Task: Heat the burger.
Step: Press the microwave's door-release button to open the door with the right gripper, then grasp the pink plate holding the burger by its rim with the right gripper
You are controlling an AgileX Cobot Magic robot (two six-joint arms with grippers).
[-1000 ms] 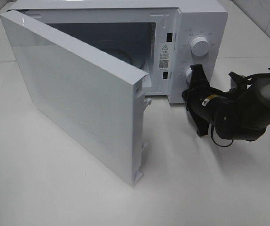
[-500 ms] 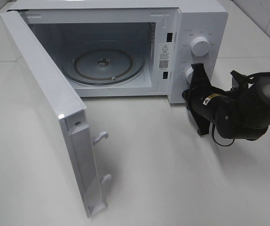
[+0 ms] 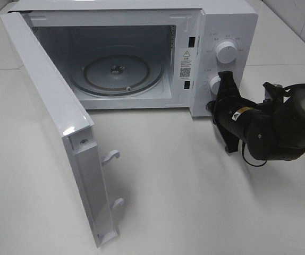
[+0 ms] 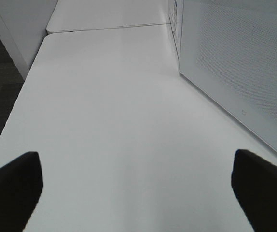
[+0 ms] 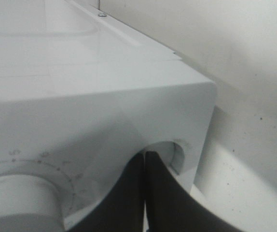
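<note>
Starting at the right gripper (image 5: 145,154), we see its two black fingers (image 5: 126,193) pressed together with no gap and nothing between them. Their tips sit at the lower dial (image 3: 214,84) on the microwave's (image 3: 232,21) control panel. We cannot tell whether they press on it, because the fingers cover most of that dial in the wrist view. The upper dial (image 3: 226,51) stands just above, apart from the fingers. The right arm (image 3: 269,127) reaches in from the right edge of the high frame, low over the white table (image 3: 195,202). The left gripper (image 4: 138,188) has its fingers (image 4: 13,183) spread wide, holding nothing, with only bare tabletop between them. It hangs beside the dotted outer face of the microwave door (image 3: 51,101), and the high view does not show it. That door is swung wide open toward the left of the high frame, its latch hooks pointing right. Behind it in the upper middle is the cavity with its glass turntable (image 3: 118,71). We cannot tell where the burger is from these views. The right arm is cut off at the frame edge.
</note>
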